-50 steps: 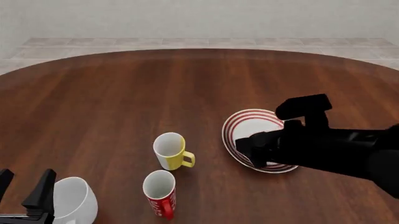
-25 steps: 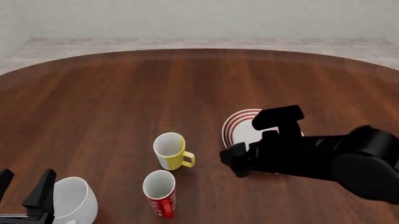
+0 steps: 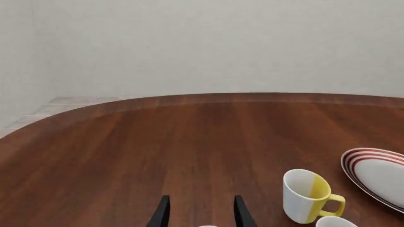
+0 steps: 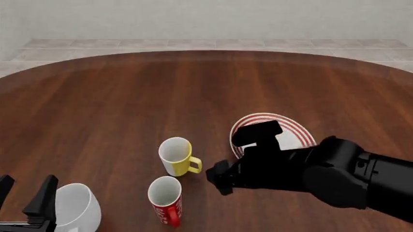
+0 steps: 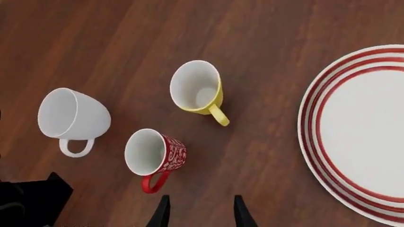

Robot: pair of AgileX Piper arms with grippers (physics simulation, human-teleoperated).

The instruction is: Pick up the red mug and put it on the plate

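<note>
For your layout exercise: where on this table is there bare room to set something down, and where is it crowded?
Free: the far brown wooden table beyond the yellow-and-white mug and red-ringed white plate. Crowded: near edge, with patterned red mug, plain white mug and right end effector.

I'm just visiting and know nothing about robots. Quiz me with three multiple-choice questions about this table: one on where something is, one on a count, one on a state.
1. Which mug stands nearest the plate?
A. the white mug
B. the yellow-and-white mug
C. the red mug

2. How many mugs are on the table?
A. two
B. three
C. four

3. The right gripper is:
A. open, empty
B. gripping the red mug
C. gripping the plate

Key: 1 B, the yellow-and-white mug is closest. 2 B, it, the red mug and the white mug. 3 A, the right gripper has its fingers apart with nothing between.
</note>
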